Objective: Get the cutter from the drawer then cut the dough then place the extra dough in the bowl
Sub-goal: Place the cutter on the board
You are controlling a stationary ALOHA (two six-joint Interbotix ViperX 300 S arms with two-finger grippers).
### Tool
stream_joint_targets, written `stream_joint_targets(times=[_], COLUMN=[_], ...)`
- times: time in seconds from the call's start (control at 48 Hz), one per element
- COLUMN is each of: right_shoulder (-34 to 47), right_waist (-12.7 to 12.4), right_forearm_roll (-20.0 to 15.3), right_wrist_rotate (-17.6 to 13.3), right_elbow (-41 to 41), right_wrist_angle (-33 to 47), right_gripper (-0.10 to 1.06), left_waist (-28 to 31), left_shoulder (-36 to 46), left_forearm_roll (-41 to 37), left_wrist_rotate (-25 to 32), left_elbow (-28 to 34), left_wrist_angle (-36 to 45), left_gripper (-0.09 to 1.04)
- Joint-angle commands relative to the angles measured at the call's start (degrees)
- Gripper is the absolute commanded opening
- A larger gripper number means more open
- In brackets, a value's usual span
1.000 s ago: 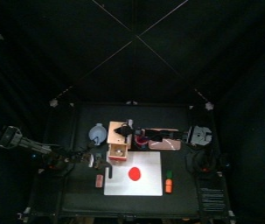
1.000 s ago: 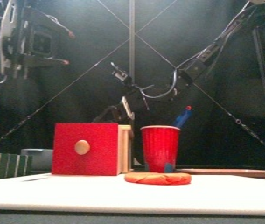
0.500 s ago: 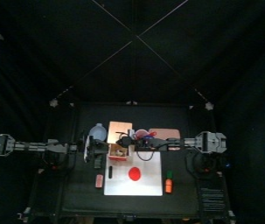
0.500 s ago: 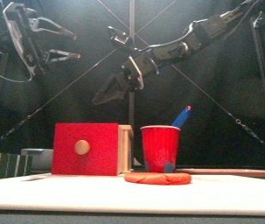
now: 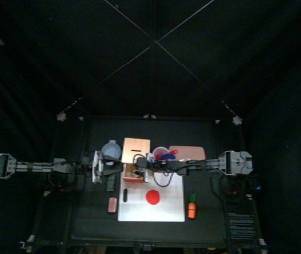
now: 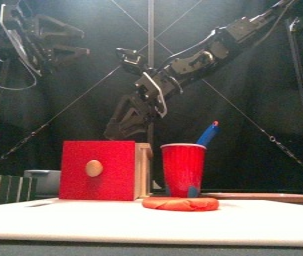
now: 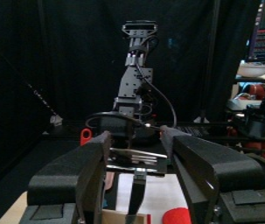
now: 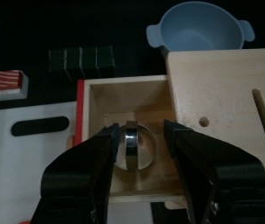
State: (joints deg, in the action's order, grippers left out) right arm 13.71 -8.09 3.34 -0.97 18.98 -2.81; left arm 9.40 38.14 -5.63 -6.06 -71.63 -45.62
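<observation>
Movement over the last half second belongs mostly to the right arm. Its claw [image 8: 137, 129] has slid further toward the left and dropped lower, so that it now hangs directly over the open drawer [image 8: 122, 94] of the wooden box [image 8: 219, 80]. The left arm, which swung out across the surface just before that, has risen somewhat since. For the task this suggests that opening the drawer is finished and picking up the cutter [image 8: 135, 150] is the step in hand. Cutting and clearing the scraps are not yet begun.

The right claw is spread wide, with one jaw on each side of the cutter as its wrist sees it, and it holds nothing. The front view puts it above the box, so I judge it is not yet touching the metal ring, though the dark background makes the gap hard to read. The cutter lies inside the drawer. The left claw [image 7: 141, 144] is also spread and empty, raised well above the surface to the left of the box. The dough [image 6: 181, 203] sits whole on the white board [image 5: 177, 187], and the bowl [image 8: 201, 31] stands empty just beside the box.
</observation>
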Motion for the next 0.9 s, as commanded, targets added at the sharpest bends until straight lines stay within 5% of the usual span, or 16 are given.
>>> stream_joint_targets(times=[0.021, 0.375, 0.625, 0.896], right_shoulder=[-0.7, 1.41, 2.37, 2.46], right_waist=[0.0, 0.09, 0.18, 0.79], right_forearm_roll=[0.18, 0.35, 0.35, 0.09], right_wrist_rotate=[0.18, 0.35, 0.44, 0.09], right_elbow=[-1.41, -1.32, -1.41, -1.58], right_wrist_angle=[0.09, 0.09, -0.53, -1.93], right_gripper=[0.81, 0.78, 0.54, 0.53], left_waist=[0.44, 1.05, 1.05, 2.02], left_shoulder=[0.0, 0.0, 1.41, 2.81], left_forearm_roll=[0.26, 2.64, 3.25, 4.48], left_wrist_rotate=[0.18, 0.09, 0.0, 0.09], left_elbow=[0.35, -0.62, -1.23, -2.2], left_wrist_angle=[-0.62, -0.62, -0.62, -0.62], left_gripper=[0.86, 0.86, 0.86, 0.86])
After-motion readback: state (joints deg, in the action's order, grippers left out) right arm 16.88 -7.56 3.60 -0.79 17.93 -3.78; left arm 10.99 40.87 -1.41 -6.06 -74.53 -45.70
